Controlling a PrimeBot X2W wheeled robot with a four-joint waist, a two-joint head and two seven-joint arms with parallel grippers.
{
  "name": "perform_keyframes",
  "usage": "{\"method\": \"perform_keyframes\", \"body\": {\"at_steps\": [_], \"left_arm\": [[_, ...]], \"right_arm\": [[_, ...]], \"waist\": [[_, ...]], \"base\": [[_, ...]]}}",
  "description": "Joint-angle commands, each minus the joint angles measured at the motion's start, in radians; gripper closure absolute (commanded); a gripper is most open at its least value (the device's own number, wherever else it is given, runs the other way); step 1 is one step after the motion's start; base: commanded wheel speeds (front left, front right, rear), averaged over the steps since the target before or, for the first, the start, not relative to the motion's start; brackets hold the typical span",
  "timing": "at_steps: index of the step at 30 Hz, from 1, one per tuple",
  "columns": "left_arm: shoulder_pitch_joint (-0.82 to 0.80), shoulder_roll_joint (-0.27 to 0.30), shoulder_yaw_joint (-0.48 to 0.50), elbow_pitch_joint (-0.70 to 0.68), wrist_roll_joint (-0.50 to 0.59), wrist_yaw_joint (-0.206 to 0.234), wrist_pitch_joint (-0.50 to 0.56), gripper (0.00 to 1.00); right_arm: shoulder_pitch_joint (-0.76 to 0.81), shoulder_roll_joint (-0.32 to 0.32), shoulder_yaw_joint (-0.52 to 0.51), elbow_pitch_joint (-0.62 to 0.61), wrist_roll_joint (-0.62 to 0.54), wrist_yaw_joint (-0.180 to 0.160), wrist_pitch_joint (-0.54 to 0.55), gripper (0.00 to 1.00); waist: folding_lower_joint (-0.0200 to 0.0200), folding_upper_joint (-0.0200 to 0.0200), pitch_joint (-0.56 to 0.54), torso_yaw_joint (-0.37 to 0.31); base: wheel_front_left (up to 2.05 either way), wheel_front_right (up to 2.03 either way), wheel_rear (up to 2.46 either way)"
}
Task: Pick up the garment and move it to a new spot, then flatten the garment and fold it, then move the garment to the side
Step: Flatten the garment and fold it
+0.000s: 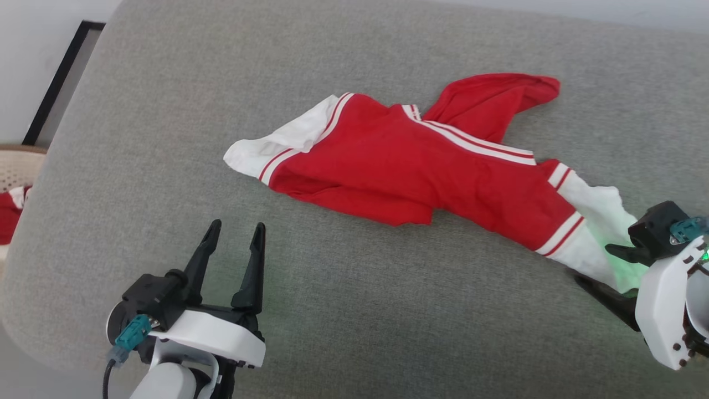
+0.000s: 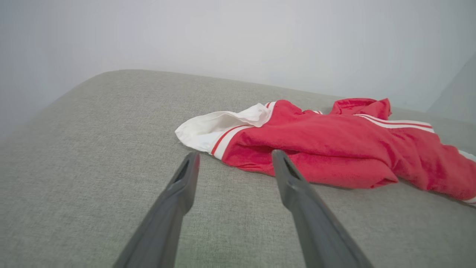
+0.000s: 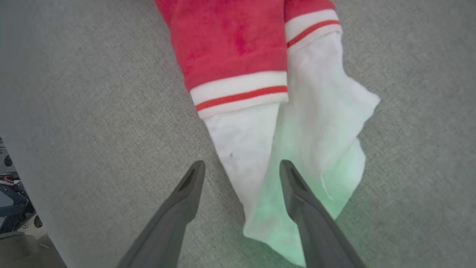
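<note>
the garment (image 1: 399,172) lies crumpled on the grey cushion (image 1: 166,111), ahead and to the right of the left tool (image 1: 237,227), whose fingers are spread. the right tool (image 1: 601,266), fingers parted, straddles its white sleeve end.

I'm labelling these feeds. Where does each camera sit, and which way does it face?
Head view: on the head, looking down at the garment on the grey cushion; left gripper lower left, right gripper at the right edge.
Left wrist view: low, facing across the cushion toward one white sleeve; its own two open fingers show.
Right wrist view: looking down at the other white sleeve between its open fingers.
Shared: head and right wrist views both show that sleeve, green-tinted.
</note>
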Motion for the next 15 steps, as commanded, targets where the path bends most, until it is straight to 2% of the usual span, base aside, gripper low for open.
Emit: {"method": "perform_keyframes", "body": {"at_steps": [1,13,14,15], "left_arm": [[0.011,-0.007,0.013,0.004,0.019,-0.008,-0.002,0.00],[0.034,-0.073,0.090,0.033,0.090,-0.079,-0.002,0.00],[0.032,-0.076,0.094,0.034,0.092,-0.085,-0.002,0.00],[0.029,-0.080,0.097,0.035,0.091,-0.091,-0.002,0.00]], "right_arm": [[-0.015,-0.002,0.007,0.011,0.006,0.000,0.000,0.00],[-0.072,0.006,0.134,0.062,0.009,0.000,-0.054,0.00],[-0.075,0.008,0.144,0.061,0.014,0.000,-0.059,0.38],[-0.081,0.011,0.151,0.063,0.019,0.000,-0.065,0.54]], "waist": [[0.0000,0.0000,0.013,0.013],[0.0000,0.0000,0.020,0.021],[0.0000,0.0000,0.019,0.019],[0.0000,0.0000,0.017,0.017]], "base": [[0.00,0.00,0.00],[0.00,0.00,0.00],[0.00,0.00,0.00],[0.00,0.00,0.00]]}}
